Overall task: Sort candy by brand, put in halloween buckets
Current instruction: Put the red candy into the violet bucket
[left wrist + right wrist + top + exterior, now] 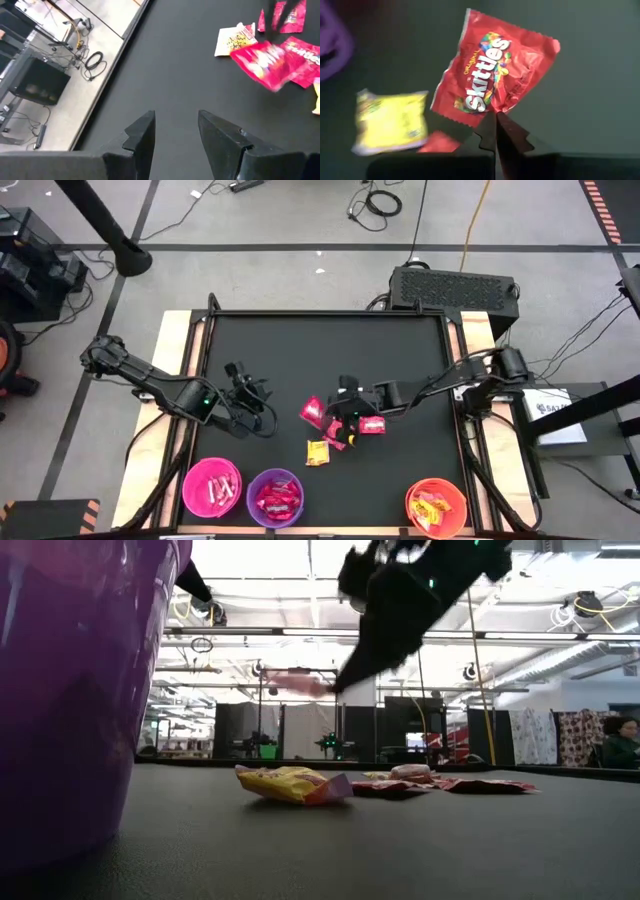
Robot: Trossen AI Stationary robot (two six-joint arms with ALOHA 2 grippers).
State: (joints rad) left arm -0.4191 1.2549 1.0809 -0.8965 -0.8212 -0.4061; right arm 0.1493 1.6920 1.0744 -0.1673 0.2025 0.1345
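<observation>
Buckets all part-filled; few candies left mid-table. My right gripper pinches a red Skittles pack, lifted off table. Left gripper half-open, idle nearby.

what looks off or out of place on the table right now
Nothing looks spilled or damaged. A few loose candy packets lie mid-table, waiting to be sorted. The right gripper is shut on a red Skittles packet by its edge. The three buckets stand upright along the near edge.
</observation>
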